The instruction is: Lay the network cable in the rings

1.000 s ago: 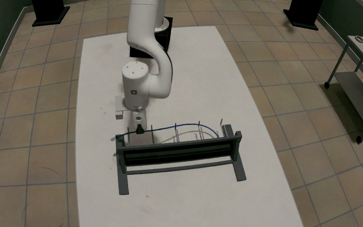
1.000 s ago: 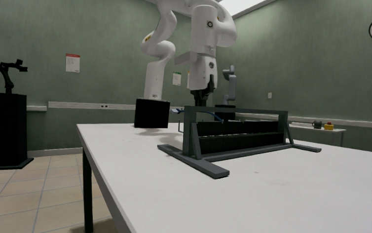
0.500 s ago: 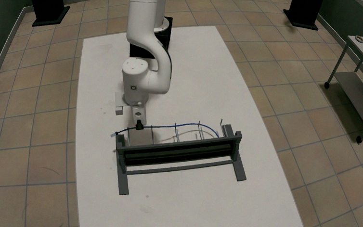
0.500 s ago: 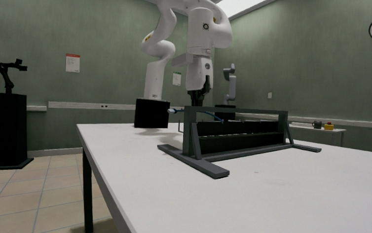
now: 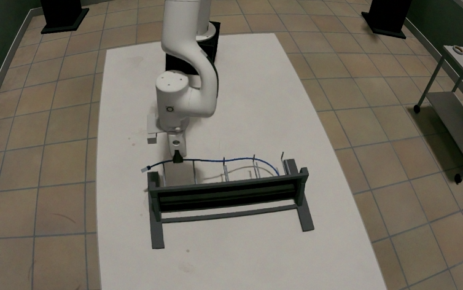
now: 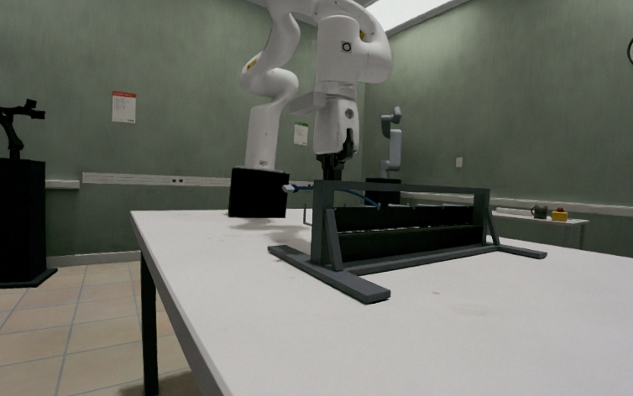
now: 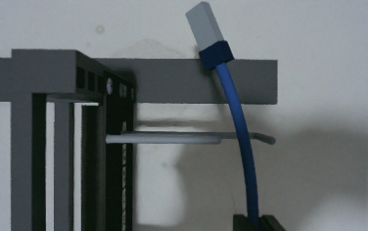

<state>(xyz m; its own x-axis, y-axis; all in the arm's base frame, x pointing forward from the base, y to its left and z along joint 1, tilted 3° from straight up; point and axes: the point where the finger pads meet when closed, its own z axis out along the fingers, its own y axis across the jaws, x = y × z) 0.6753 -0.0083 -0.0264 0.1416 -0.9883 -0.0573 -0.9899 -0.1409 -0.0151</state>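
Note:
The blue network cable (image 5: 235, 159) runs behind the dark grey rack (image 5: 227, 196). Its right end drops to the patch panel near the rack's right end (image 5: 277, 173). It passes across the tops of the steel rings (image 5: 254, 164) on the right and middle (image 5: 224, 167). My gripper (image 5: 177, 158) is shut on the cable above the rack's left part, with the grey plug (image 5: 146, 168) hanging free past the left post. In the wrist view the cable (image 7: 242, 142) rises from my fingers to the plug (image 7: 207, 24), crossing a steel ring rod (image 7: 191, 138). In the exterior view my gripper (image 6: 332, 170) stands just behind the rack's top bar.
The rack's feet (image 5: 156, 225) reach toward the table's near side. The arm's black base (image 5: 191, 54) stands at the far end of the white table. A metal trolley (image 5: 447, 99) stands off to the right on the floor.

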